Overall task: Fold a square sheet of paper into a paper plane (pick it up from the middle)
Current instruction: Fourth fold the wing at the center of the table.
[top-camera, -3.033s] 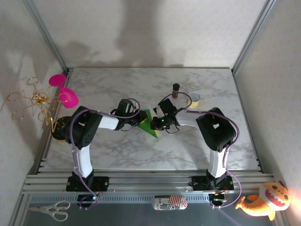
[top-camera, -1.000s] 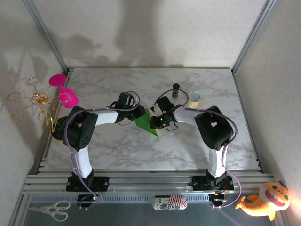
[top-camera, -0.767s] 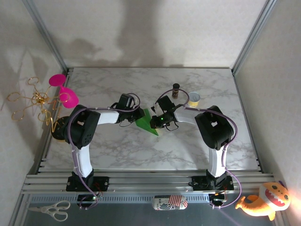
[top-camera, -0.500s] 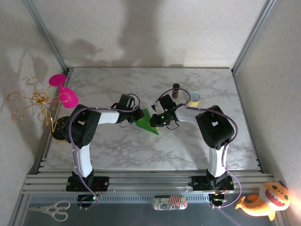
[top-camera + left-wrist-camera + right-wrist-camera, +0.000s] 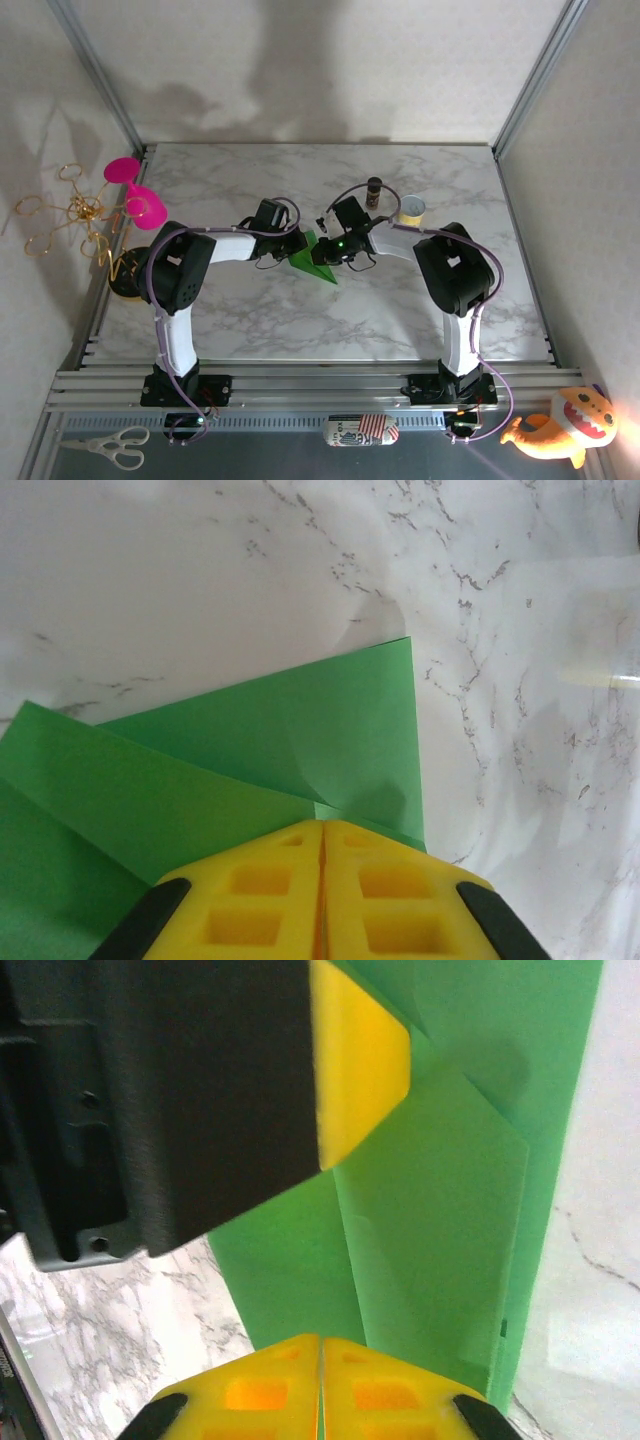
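The sheet of paper (image 5: 308, 264) lies mid-table as a small bright green creased triangle. My left gripper (image 5: 299, 243) is at its left corner, shut. In the left wrist view its yellow fingertips (image 5: 322, 825) meet on the paper (image 5: 300, 730), where two folded layers cross. My right gripper (image 5: 323, 252) sits close against the paper's upper right side, slightly open. Its tips (image 5: 320, 1340) hover just above the paper (image 5: 450, 1210) beside a long crease. A yellow finger (image 5: 360, 1060) of the left gripper presses the paper just ahead. I cannot see paper between either pair of jaws.
A yellow-white tape roll (image 5: 411, 209) and a small dark bottle (image 5: 374, 190) stand behind the right arm. Pink cups (image 5: 135, 195) sit at the table's left edge beside gold wire shapes (image 5: 60, 210). Scissors (image 5: 105, 447) and a plush toy (image 5: 560, 425) lie at the near rail.
My right gripper has slid up and slightly left along the paper's edge. My left gripper has shifted only a little. The paper has barely shifted.
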Tool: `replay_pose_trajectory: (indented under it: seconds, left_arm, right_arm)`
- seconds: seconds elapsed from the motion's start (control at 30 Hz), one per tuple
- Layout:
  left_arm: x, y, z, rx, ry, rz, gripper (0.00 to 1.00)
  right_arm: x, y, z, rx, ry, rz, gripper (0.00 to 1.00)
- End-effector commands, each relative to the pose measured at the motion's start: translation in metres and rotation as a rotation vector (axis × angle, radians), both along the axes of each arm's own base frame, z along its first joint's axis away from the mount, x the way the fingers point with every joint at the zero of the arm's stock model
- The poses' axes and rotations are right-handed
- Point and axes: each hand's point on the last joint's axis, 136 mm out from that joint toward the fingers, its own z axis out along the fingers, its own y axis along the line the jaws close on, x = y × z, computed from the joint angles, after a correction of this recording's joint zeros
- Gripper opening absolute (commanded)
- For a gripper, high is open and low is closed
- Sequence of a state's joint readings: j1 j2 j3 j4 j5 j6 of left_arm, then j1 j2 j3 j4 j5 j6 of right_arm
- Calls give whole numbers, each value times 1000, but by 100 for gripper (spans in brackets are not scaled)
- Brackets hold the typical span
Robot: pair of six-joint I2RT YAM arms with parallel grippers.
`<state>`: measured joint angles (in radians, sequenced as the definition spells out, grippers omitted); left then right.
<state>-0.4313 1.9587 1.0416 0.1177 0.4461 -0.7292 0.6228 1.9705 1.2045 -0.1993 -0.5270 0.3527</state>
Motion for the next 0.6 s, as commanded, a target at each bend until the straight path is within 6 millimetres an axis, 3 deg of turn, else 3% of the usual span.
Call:
replay_pose_trajectory:
  seconds: [0.0, 0.3, 0.57]
  left_arm:
    - [-21, 19, -36, 129, 96, 15, 9]
    - [-27, 27, -42, 167, 109, 19, 9]
    - [-28, 31, -45, 185, 114, 21, 8]
  right_arm:
    - [-11, -3, -15, -40, 55, 4, 11]
    - [-31, -22, -39, -108, 115, -9, 11]
    - [-48, -35, -43, -127, 142, -19, 10]
